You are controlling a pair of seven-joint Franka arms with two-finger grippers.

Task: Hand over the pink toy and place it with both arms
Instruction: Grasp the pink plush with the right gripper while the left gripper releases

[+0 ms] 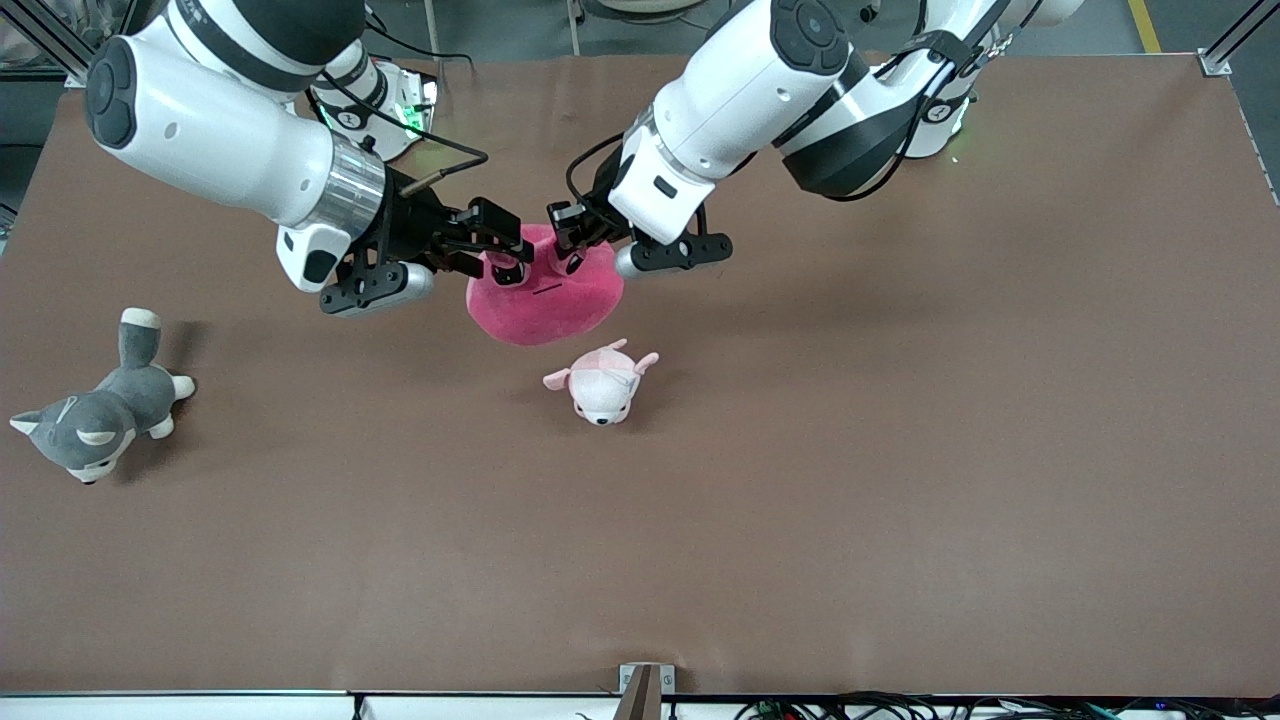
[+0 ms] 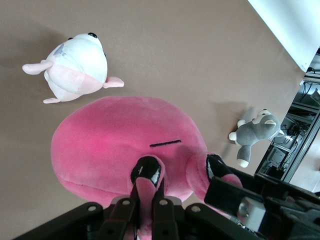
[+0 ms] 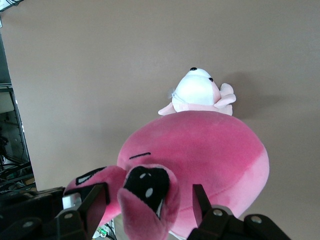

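Over mid-table, the pink toy (image 1: pixel 545 290) hangs in the air between both arms, just above the small pale plush (image 1: pixel 601 383), so this looks like the handover instant. Left gripper (image 2: pixel 146 202) is clamped tight on a fold by one eye patch, carrying the weight. Right gripper (image 3: pixel 145 205) reaches steeply down from its end of the table, fingers spread wide around the other ear, not yet squeezing. Grey dog plush (image 1: pixel 92 415) lies well apart.

Brown table (image 1: pixel 900 480) (matte), grey floor (image 1: pixel 1100 25) above it.
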